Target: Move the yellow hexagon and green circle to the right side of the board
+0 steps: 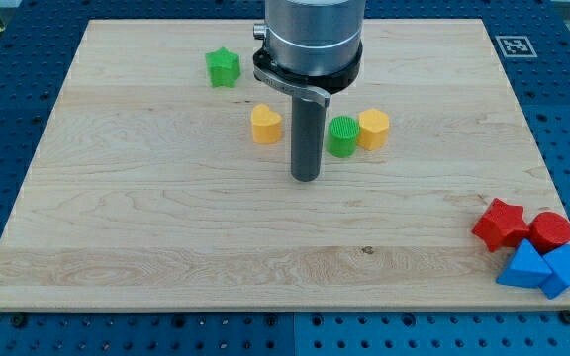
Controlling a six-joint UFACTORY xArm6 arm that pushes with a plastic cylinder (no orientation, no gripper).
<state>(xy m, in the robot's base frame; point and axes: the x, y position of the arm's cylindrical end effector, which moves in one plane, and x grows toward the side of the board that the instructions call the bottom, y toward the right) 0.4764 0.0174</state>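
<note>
My tip (306,179) rests on the board (166,237) near its middle; being a bare rod, it has nothing to open or close and holds nothing, only pushes. The green circle (342,136) sits just beside the rod on the view's right, a little toward the view's top from the tip. The yellow hexagon (373,130) lies straight beyond it on the same side, the two blocks touching or very nearly so; the angle makes it hard to tell whether a sliver of gap remains. This is the relation that counts: both task blocks lie to the view's right of my tip, lined up one behind the other along the direction they must travel, so a push toward the view's right would, I judge, drive the circle into the hexagon and carry the pair together. Since the tip sits slightly toward the view's bottom of their shared line, I judge it should first shift a touch toward the view's top, or the circle may roll off obliquely. A yellow heart (266,125) lies to the view's left of the rod, and a green star (223,67) farther off toward the top left. Well away at the bottom right are a red star (500,223), a red cylinder (550,230) and two blue blocks (542,268).
</note>
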